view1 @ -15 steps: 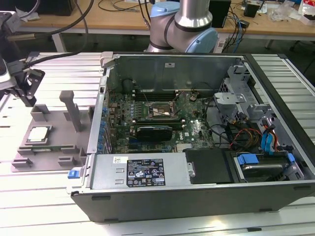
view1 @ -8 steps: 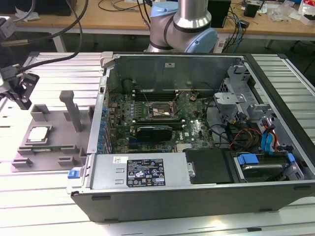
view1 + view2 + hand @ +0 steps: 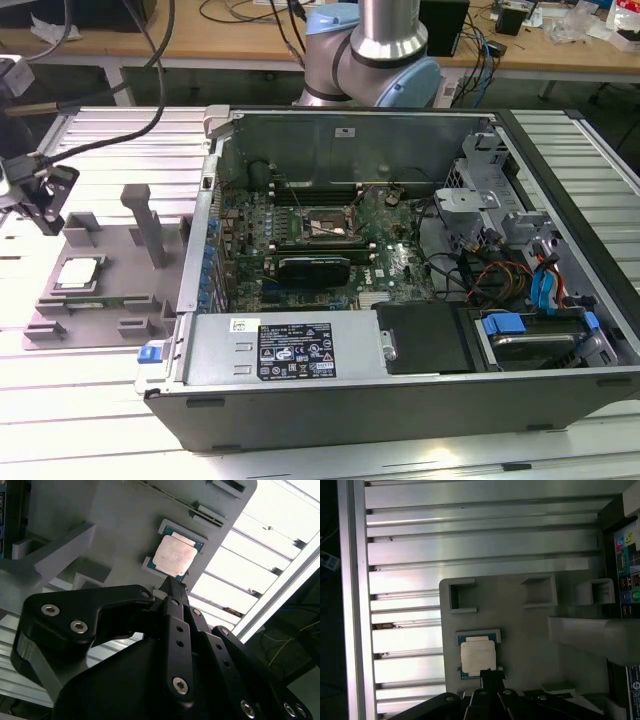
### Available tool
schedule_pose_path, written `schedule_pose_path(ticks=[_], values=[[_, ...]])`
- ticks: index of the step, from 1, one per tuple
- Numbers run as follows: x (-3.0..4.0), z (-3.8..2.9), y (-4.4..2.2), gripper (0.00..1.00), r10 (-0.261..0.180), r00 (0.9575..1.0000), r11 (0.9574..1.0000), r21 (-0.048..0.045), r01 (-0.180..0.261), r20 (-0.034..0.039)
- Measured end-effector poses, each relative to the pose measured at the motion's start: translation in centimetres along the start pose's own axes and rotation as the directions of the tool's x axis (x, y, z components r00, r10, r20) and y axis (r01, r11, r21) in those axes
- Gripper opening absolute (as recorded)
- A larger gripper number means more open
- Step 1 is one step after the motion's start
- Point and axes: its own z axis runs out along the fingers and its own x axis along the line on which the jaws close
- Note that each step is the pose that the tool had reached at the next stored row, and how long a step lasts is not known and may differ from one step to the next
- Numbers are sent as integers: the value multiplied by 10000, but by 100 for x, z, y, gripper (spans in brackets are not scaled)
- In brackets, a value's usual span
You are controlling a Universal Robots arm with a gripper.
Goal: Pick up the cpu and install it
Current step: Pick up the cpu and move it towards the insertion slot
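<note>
I see the cpu (image 3: pixel 80 272) lying flat, silvery top up, in a square recess of the grey tray (image 3: pixel 125 290). My gripper (image 3: pixel 172 582) hangs above the tray, near the cpu's edge, with its fingertips pressed together and nothing between them. The open computer case (image 3: pixel 350 140) stands just beside the tray.

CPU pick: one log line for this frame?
stage: pre-grasp | cpu: seated in grey tray, not lifted | gripper: above cpu edge, no contact | install: not done
</note>
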Motion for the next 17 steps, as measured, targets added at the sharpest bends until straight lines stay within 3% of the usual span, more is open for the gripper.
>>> schedule_pose_path(ticks=[6, 8, 13, 15, 17], values=[[1, 232, -81, 11, -19, 10000, 10000, -1, 19, -1], [3, 274, -86, 11, -20, 10000, 10000, 0, 20, -2], [48, 433, -110, 11, -45, 10000, 10000, -7, 45, 0], [51, 528, -114, 11, -136, 9999, 9999, -13, 136, -5], [52, 573, -116, 11, -264, 9997, 9997, -16, 264, -10]])
